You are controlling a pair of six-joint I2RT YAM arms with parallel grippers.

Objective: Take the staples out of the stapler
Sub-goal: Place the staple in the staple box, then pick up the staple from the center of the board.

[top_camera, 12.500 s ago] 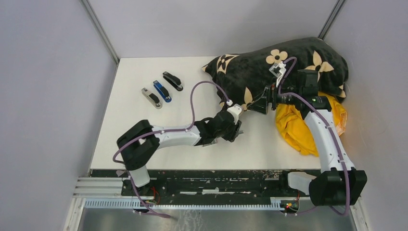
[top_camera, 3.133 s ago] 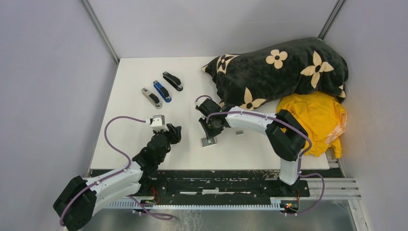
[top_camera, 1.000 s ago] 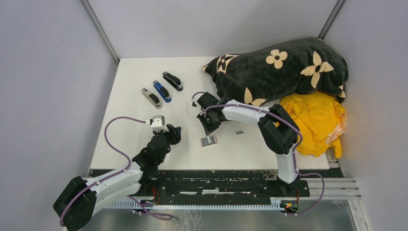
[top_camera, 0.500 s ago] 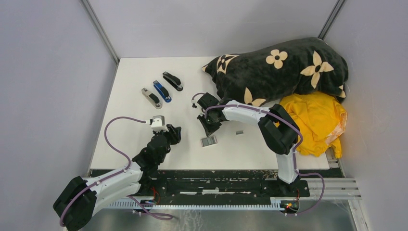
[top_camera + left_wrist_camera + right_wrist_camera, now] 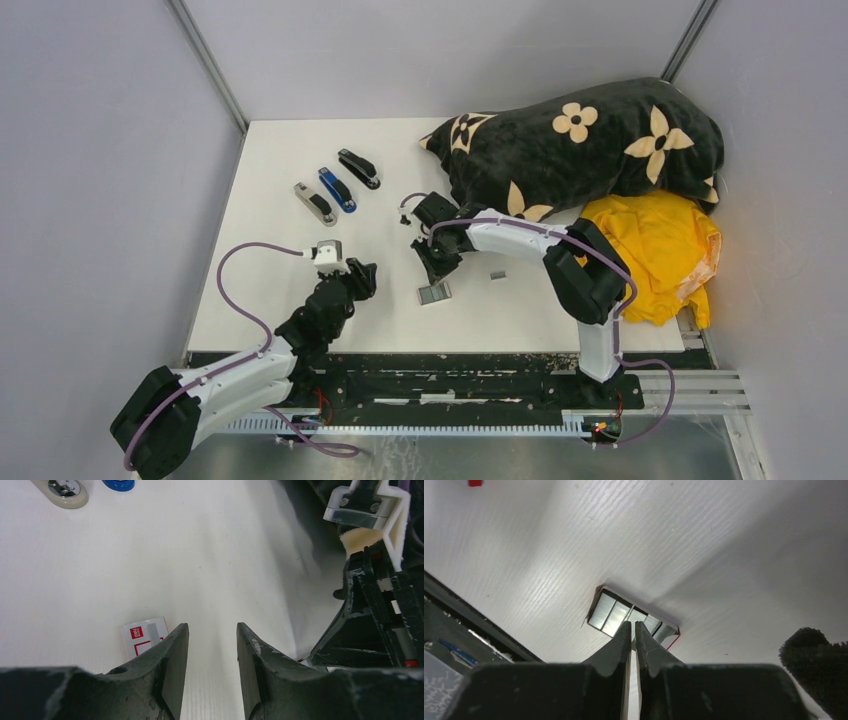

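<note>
Three staplers lie at the table's back left: grey (image 5: 317, 203), blue (image 5: 337, 189) and black (image 5: 359, 167). A loose grey strip of staples (image 5: 497, 274) lies mid-table. More staples (image 5: 614, 615) fill a small open white-and-red box (image 5: 433, 293). My right gripper (image 5: 436, 270) hovers just behind that box, shut, with nothing visible between its fingertips (image 5: 633, 626). My left gripper (image 5: 364, 274) stands open and empty (image 5: 212, 627) to the left of the box (image 5: 145, 635). The grey stapler (image 5: 62, 487) and the blue stapler (image 5: 118, 484) show at the top of the left wrist view.
A black blanket with cream flowers (image 5: 590, 140) is heaped at the back right, and a yellow cloth (image 5: 655, 250) lies beside it. My right arm (image 5: 380, 605) crosses the right side of the left wrist view. The table's front edge (image 5: 400, 352) runs behind both arm bases.
Over the last second the right arm's elbow has shifted slightly right; the left gripper stays put. Three seconds ago the right gripper was lower, at the box; it has since drawn back.
</note>
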